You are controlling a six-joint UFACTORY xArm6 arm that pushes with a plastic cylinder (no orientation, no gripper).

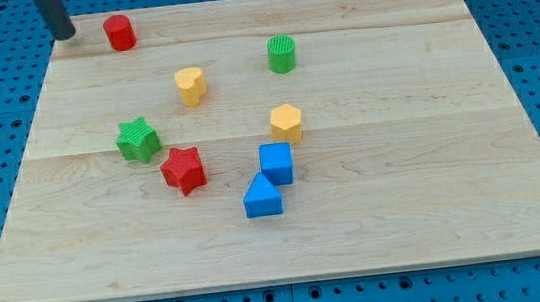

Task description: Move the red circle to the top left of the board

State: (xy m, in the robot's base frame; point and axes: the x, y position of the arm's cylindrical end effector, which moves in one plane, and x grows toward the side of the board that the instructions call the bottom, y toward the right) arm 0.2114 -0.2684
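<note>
The red circle [119, 32] stands near the board's top left corner. My tip [66, 35] is at the board's top left edge, a short way to the left of the red circle and apart from it. The rod rises out of the view's top.
On the wooden board [436, 204] are a green circle [282, 54], a yellow heart [190, 85], a green star [137, 140], a red star [184, 170], a yellow hexagon [286, 123], a blue cube [275, 162] and a blue triangle [262, 197]. A blue pegboard surrounds the board.
</note>
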